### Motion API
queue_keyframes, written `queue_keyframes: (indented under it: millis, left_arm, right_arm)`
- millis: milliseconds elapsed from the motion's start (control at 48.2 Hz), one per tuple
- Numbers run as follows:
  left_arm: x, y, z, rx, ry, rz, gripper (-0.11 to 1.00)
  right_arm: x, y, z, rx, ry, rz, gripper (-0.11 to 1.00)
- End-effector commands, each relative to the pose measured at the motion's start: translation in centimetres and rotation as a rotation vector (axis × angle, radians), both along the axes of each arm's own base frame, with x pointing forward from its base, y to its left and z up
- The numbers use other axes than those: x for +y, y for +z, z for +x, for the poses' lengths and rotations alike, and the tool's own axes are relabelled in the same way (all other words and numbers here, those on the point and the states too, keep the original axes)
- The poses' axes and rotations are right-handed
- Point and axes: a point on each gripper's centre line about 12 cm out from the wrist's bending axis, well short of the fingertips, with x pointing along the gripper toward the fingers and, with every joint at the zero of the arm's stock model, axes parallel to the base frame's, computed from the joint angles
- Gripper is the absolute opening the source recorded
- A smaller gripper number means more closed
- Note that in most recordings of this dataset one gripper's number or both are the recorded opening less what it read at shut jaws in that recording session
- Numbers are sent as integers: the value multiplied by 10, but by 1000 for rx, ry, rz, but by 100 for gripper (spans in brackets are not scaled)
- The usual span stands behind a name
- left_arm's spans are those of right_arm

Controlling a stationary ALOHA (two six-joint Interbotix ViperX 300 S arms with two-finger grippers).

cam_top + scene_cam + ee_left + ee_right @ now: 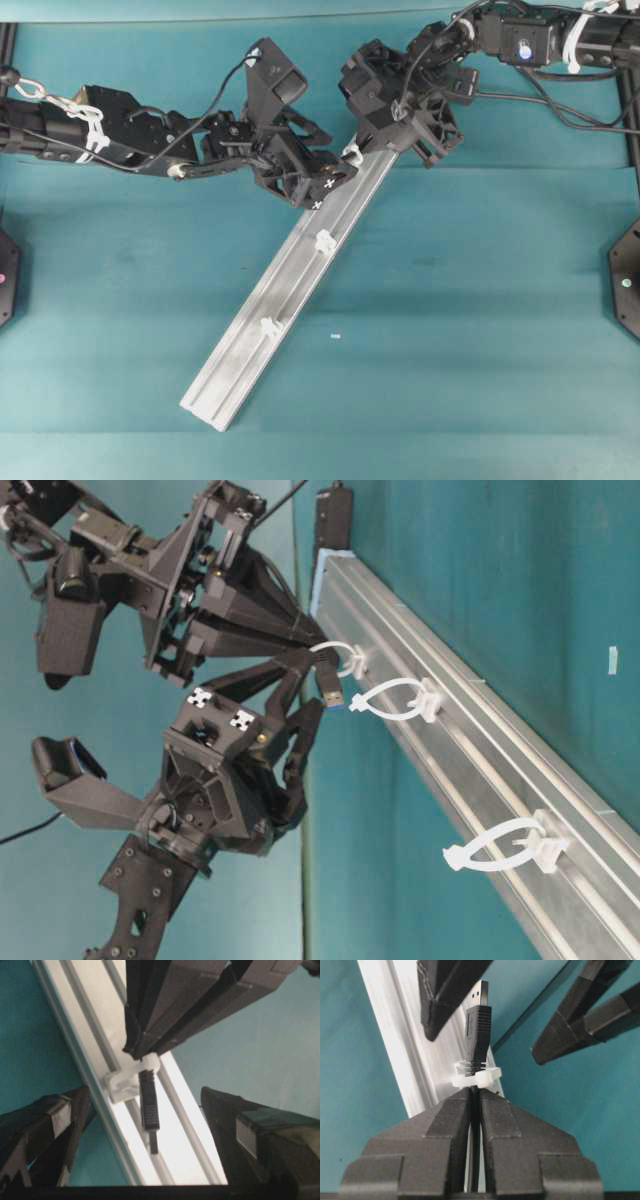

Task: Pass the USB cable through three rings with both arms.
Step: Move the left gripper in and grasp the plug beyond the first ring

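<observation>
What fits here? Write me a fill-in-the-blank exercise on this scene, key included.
1. The USB cable is clamped in the ___ jaws.
2. The left jaws stand ___, one on either side of the plug.
3. The silver rail carries ___ white rings.
4. The plug has passed through only ___ ring so far.

Missing words: right; open; three; one
</observation>
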Motion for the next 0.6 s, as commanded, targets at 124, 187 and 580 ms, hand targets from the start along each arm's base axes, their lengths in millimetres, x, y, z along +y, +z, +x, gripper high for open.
queue_keyframes:
  millis: [124, 187, 580]
  left_arm:
    - [-3, -2, 2, -5, -4, -8, 95]
    - [-3, -4, 4, -6, -2, -12, 95]
    - [-2, -7, 9, -8, -1, -15, 92]
  right_arm:
    - [3, 1, 3, -7, -1, 4, 10]
    - [3, 0, 3, -6, -2, 5, 10]
    - [3, 0, 3, -6, -2, 5, 10]
